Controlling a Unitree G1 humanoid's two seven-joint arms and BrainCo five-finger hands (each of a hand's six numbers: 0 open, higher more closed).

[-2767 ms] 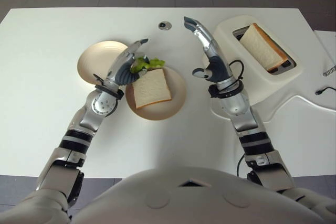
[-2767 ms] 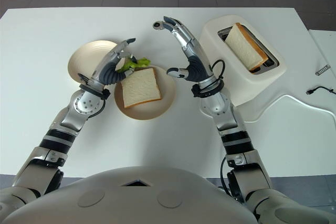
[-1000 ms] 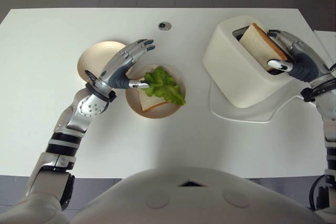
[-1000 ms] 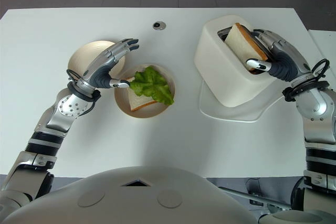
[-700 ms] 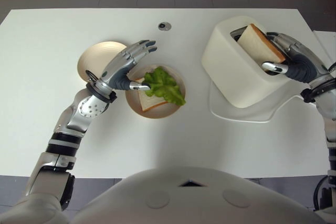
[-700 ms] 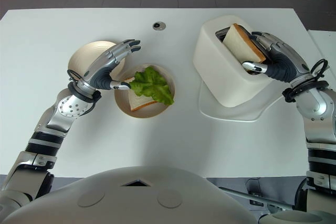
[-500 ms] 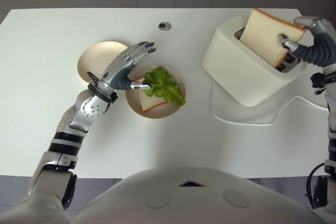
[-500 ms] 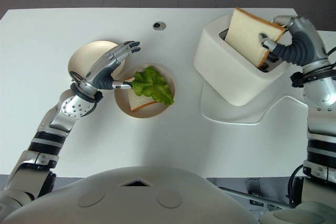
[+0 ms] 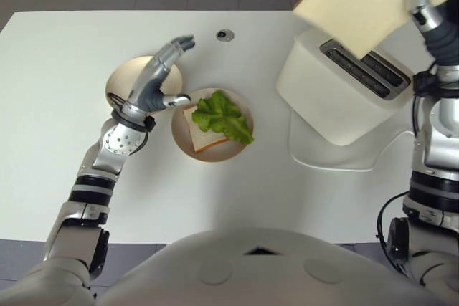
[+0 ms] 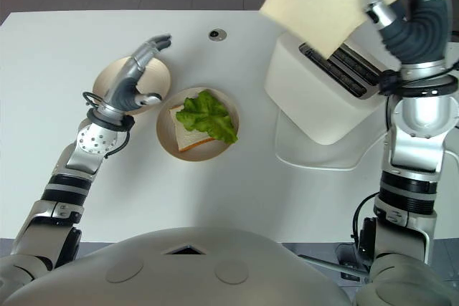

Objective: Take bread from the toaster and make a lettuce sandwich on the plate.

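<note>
My right hand (image 9: 430,19) is shut on a slice of bread (image 9: 373,1), held high above the white toaster (image 9: 337,94), whose slots (image 9: 366,69) show dark. On the tan plate (image 9: 215,154) lies another slice of bread (image 9: 201,137) with a lettuce leaf (image 9: 224,116) on top. My left hand (image 9: 154,80) hovers open over the smaller tan plate (image 9: 118,87), just left of the sandwich plate, holding nothing.
The toaster stands at the table's right. A small round metal disc (image 9: 225,34) is set in the table at the back centre. The white table (image 9: 57,69) has free room at the front and the left.
My right hand has lifted the bread fully out of the toaster and raised it high. My left hand has drawn back to the left, away from the lettuce, over the small plate.
</note>
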